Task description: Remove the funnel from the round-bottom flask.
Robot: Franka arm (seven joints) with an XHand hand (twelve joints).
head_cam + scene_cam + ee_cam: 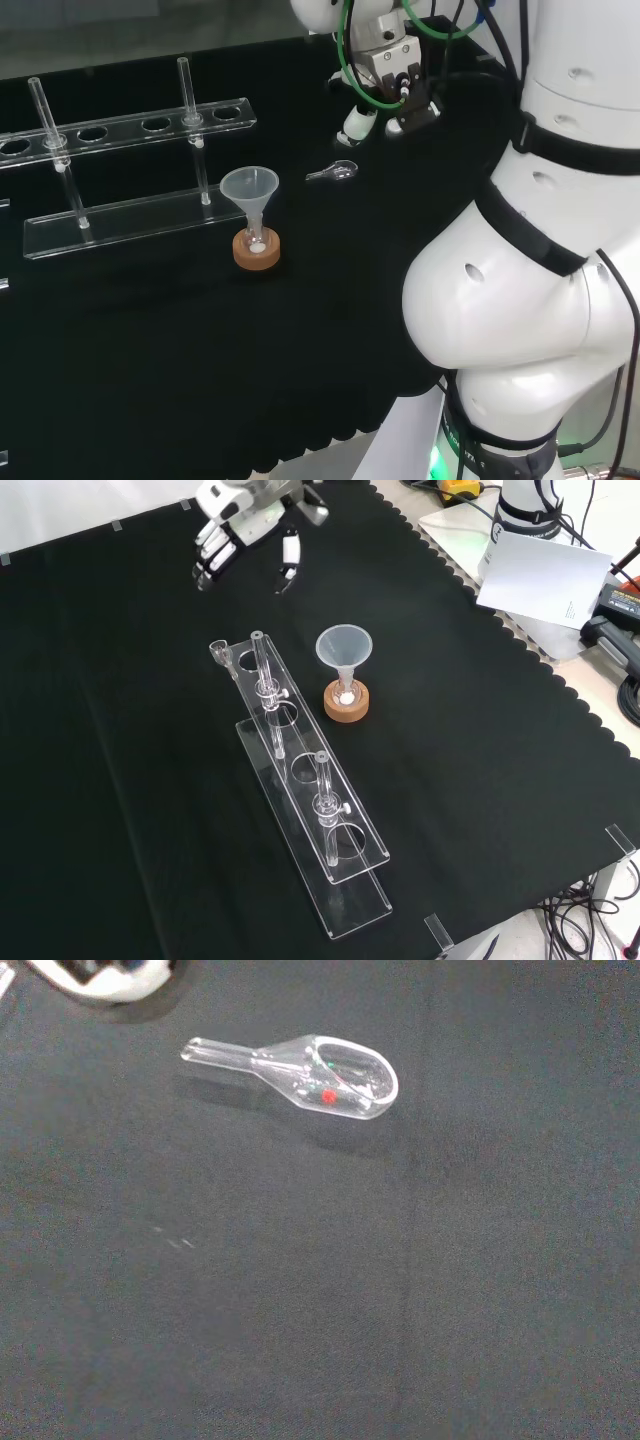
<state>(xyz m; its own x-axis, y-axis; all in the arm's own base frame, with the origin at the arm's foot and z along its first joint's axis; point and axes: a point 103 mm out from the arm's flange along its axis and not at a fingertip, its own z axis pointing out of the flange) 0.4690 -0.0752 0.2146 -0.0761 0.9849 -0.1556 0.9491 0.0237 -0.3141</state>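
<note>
In the head view, the funnel (pixel 248 188) is seen seated in the round-bottom flask (pixel 256 240) on its cork ring (pixel 257 251), well left of and nearer than the hand (pixel 385 95), which is held empty with fingers relaxed above the desk (pixel 150 340).

a clear rack (pixel 300 810) with empty holes is seen on the black cloth (pixel 120 780); a small glass scoop (pixel 320 1075) lies apart.
</note>
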